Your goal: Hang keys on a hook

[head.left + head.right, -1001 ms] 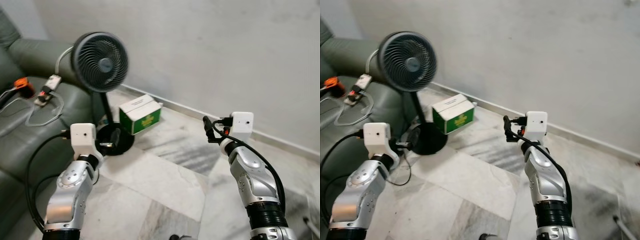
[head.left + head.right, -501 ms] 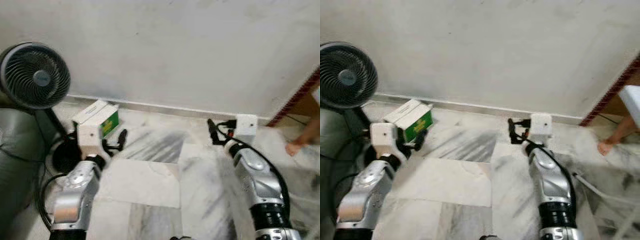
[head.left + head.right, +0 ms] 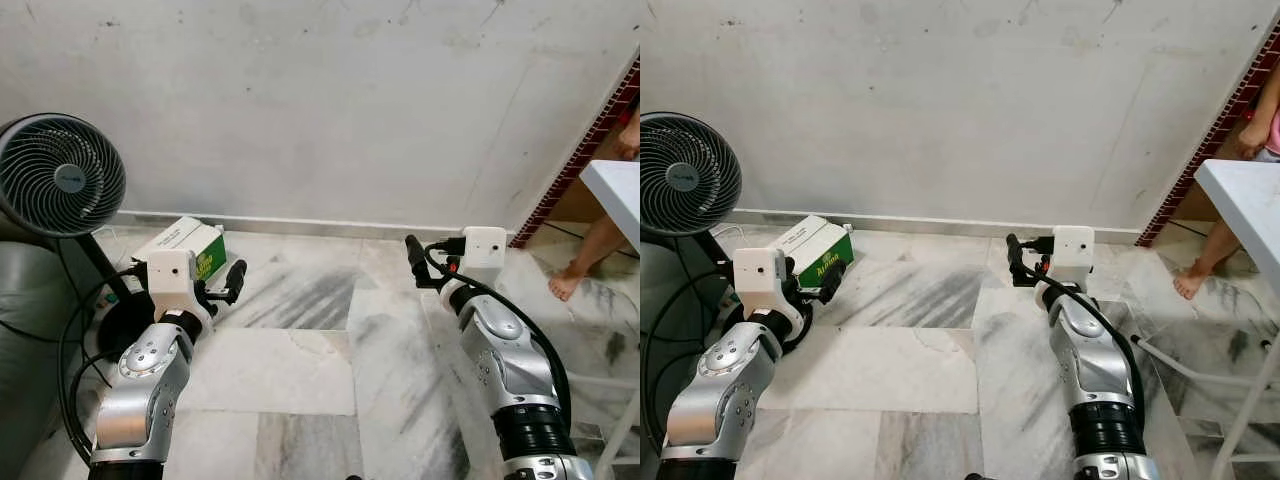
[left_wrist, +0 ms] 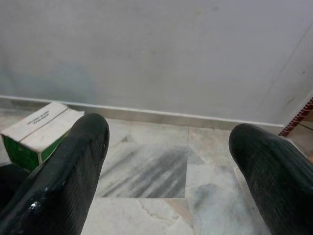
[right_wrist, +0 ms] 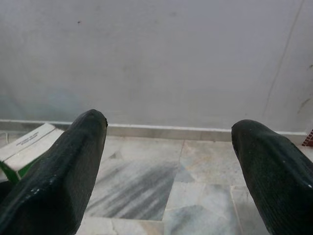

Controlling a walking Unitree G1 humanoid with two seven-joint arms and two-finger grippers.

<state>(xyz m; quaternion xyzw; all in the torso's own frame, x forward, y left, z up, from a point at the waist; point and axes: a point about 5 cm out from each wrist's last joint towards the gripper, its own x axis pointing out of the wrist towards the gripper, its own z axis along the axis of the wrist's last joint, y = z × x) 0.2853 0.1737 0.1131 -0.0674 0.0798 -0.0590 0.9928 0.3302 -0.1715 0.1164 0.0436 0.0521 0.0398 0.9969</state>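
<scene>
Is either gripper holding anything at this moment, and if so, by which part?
Nothing is held. The left gripper and the right gripper are both open, with only floor and wall between their fingers.

both silver arms were raised in front of the body, elbows bent, forearms angled forward and slightly inward. the left gripper [image 3: 233,279] sat at the end of the left arm, its white wrist camera block on top of the wrist, black fingers pointing forward and toward the middle. in the left wrist view its two fingers [image 4: 68,161] stood wide apart with nothing between them. the right gripper [image 3: 413,258] was held a little higher, wrist block upright, black cable looping along the forearm. its fingers [image 5: 63,166] were likewise spread, holding nothing.
</scene>
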